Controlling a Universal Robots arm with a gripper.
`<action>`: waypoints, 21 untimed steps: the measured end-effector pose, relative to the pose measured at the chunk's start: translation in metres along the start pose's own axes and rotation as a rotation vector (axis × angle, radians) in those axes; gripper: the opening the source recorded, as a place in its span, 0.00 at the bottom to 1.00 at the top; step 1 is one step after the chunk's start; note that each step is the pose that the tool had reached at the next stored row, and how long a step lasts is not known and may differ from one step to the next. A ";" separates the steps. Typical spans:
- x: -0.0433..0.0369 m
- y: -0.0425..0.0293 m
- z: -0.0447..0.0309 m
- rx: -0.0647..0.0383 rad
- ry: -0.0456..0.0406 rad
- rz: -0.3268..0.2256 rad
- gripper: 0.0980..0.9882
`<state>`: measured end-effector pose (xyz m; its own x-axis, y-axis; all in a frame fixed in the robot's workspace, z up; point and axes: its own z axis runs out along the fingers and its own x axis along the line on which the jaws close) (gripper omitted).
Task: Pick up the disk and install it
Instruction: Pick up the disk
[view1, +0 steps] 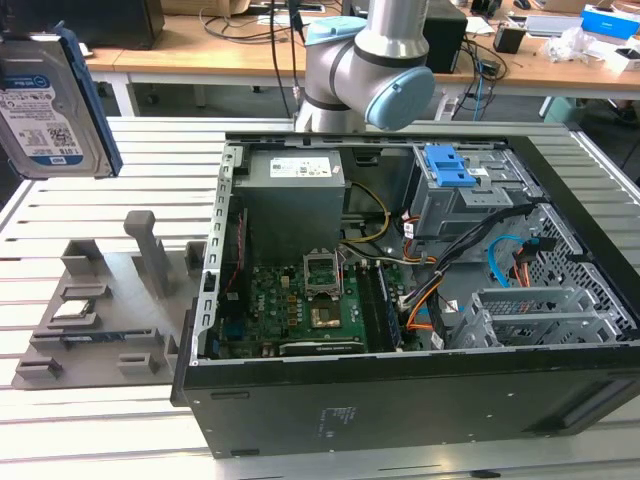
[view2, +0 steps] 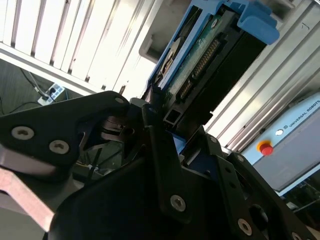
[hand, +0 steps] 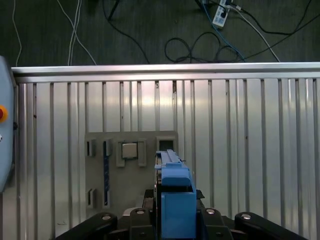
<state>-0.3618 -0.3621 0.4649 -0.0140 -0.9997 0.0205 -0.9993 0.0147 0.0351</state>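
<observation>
A: So, where is the disk?

B: Up in the air. In the exterior view the disk (view1: 45, 100) hangs at the upper left, on edge, with its white-and-blue label facing the camera and the blue bracket along its side.

A: Is the gripper on it?

B: Yes. In the second wrist view the gripper (view2: 165, 120) is clamped on one end of the disk (view2: 200, 60), with the black fingers (view2: 156, 145) pressed against it. The circuit side and connector pins show there. In the first wrist view the disk (hand: 176, 195) sits edge-on between the finger mounts.

A: What lies under it?

B: The grey tray (hand: 150, 142) on the slatted table (hand: 250, 150), well below the disk. A chip (hand: 129, 149) sits in one of the tray's pockets.

A: And the case?

B: The case (view1: 400, 400) lies open on the table (view1: 60, 420), to the exterior view's right of the tray (view1: 100, 300). Inside are the motherboard (view1: 300, 300) and, further back, a blue latch (view1: 447, 165) on a grey bay. The arm (view1: 370, 60) rises behind the case. The disk is outside the case, apart from it.
</observation>
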 end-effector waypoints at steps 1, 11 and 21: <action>0.0000 0.0001 -0.0020 0.000 0.0000 0.000 0.30; 0.0006 0.0004 -0.0286 0.000 0.0001 0.000 0.30; 0.0010 0.0007 -0.0486 0.000 0.0001 0.000 0.30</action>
<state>-0.3608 -0.3621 0.5135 -0.0140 -0.9997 0.0206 -0.9993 0.0147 0.0352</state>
